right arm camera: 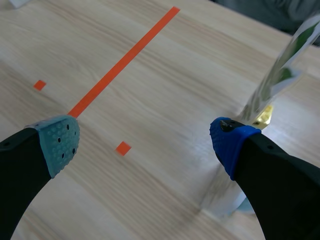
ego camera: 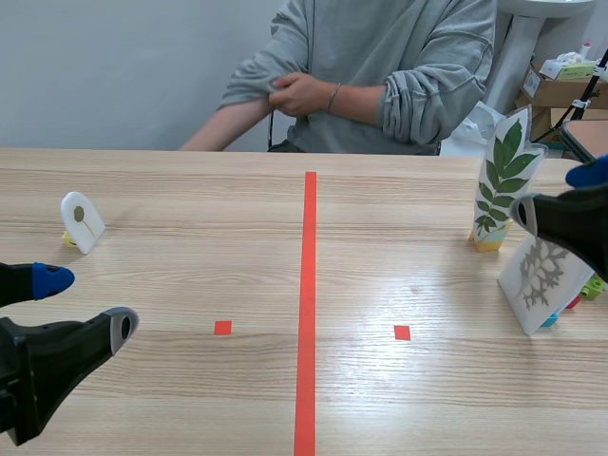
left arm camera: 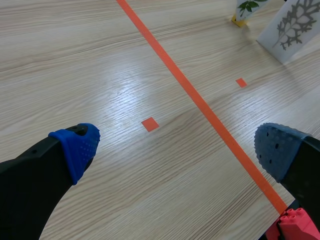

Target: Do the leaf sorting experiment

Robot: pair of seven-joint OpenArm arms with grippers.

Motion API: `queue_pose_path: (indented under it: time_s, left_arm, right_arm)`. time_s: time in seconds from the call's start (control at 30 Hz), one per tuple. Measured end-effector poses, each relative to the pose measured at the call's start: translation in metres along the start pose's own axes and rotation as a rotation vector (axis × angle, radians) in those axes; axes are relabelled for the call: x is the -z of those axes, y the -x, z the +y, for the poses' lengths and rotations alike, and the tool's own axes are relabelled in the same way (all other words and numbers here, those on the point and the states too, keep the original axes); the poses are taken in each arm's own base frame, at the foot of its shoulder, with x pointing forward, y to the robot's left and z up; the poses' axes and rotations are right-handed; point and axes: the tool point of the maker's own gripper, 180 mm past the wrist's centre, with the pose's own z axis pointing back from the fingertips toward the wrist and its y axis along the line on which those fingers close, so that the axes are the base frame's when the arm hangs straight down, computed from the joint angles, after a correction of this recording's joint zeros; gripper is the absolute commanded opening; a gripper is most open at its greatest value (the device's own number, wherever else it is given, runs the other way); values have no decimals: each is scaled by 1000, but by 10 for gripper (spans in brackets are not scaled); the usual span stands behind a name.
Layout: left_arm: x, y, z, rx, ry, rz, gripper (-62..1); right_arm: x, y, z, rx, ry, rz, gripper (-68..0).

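Observation:
Three leaf cards stand on the table (ego camera: pixel 190 275). At the far left is a small white card with a tiny leaf (ego camera: pixel 82 221). At the right, a tall card with a green compound leaf (ego camera: pixel 503 176) sits on a yellow base, and a card with a grey lobed leaf (ego camera: pixel 543 282) leans in front of it. My left gripper (ego camera: pixel 87 304) hangs open at the near left, holding nothing. My right gripper (ego camera: pixel 556 195) is open above the grey leaf card, just beside the tall card (right arm camera: pixel 285 65). In the left wrist view both right-hand cards, the tall one (left arm camera: pixel 247 7) and the grey one (left arm camera: pixel 292 27), lie far ahead.
A person (ego camera: pixel 380 66) sits across the table with one hand holding the other arm. An orange-red tape line (ego camera: pixel 309 304) splits the table, with a small square mark on each side. Cardboard boxes (ego camera: pixel 560 90) stand at the back right. A red block (left arm camera: pixel 295 227) shows beside my left gripper's finger.

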Motion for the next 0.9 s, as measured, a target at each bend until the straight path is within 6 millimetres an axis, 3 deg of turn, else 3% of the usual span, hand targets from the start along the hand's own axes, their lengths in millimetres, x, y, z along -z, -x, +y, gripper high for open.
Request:
queue_pose_path:
  time_s: [0.17, 0.5, 0.9]
  left_arm:
    - [0, -4, 0, -2, 0, -22, 14]
    - [0, -7, -1, -30, 8, -40, 14]
    - [0, -7, -1, -29, 8, -38, 14]
  right_arm:
    - [-13, 29, 26, 104, -64, 78, -144]
    - [-29, 57, 64, 194, -138, 161, -144]
    - [-29, 61, 68, 223, -139, 163, -144]
